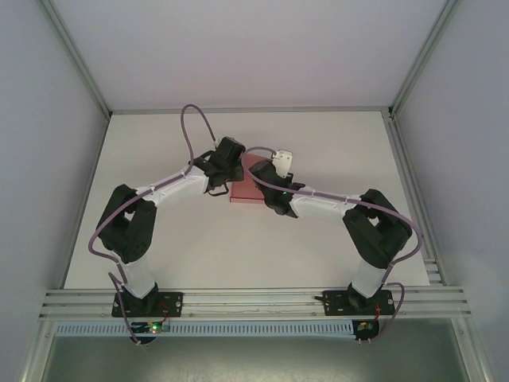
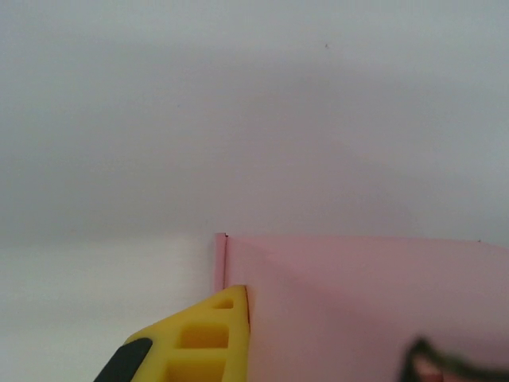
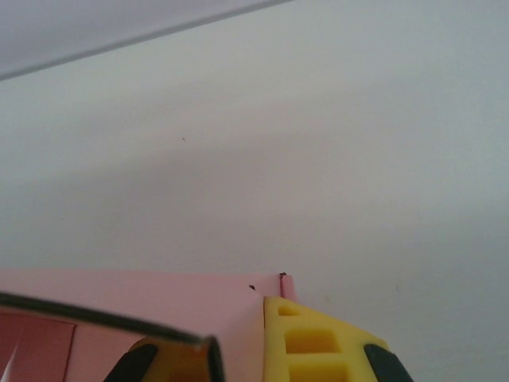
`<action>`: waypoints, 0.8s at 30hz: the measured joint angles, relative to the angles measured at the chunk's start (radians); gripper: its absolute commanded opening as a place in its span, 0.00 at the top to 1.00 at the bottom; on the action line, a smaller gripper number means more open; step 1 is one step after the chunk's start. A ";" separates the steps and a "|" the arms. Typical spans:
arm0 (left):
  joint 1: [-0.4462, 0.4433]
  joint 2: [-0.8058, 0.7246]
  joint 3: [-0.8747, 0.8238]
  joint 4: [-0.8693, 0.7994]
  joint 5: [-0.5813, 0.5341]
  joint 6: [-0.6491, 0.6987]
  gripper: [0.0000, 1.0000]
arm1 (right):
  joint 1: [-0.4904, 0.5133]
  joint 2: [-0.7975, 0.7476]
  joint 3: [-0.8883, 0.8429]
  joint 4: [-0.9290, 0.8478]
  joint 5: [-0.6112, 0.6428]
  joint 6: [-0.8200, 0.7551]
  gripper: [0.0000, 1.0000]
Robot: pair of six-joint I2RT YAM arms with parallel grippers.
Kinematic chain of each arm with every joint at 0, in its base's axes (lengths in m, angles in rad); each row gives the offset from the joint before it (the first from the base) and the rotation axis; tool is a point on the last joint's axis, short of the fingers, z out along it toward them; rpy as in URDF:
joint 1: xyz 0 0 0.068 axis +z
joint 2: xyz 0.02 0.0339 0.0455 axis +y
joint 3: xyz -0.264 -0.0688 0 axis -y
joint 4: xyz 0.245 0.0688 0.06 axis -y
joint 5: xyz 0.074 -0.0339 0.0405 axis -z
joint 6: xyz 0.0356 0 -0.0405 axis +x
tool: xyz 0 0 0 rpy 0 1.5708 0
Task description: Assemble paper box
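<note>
Pink box [image 1: 243,191] in both clenched claws [image 2: 250,350] [image 3: 267,344]

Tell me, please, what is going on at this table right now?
Two robot arms are handling a pink paper box in the middle of the table. The left gripper is at the box's left side and the right gripper at its right side, both shut. In the wrist views a left finger and a right finger, both yellow, each lie against an upright edge of pink card, so each gripper seems to pinch a wall. How far the folding has got is unclear.
</note>
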 measured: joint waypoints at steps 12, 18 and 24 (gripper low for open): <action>-0.060 -0.114 -0.359 0.285 0.046 -0.015 0.87 | 0.088 -0.052 -0.285 0.404 0.085 -0.115 1.00; -0.067 -0.195 -0.435 0.288 0.047 -0.016 0.57 | 0.141 -0.048 -0.345 0.507 0.114 -0.190 1.00; -0.072 -0.288 -0.449 0.200 0.054 -0.019 0.12 | 0.156 -0.036 -0.375 0.587 0.103 -0.189 1.00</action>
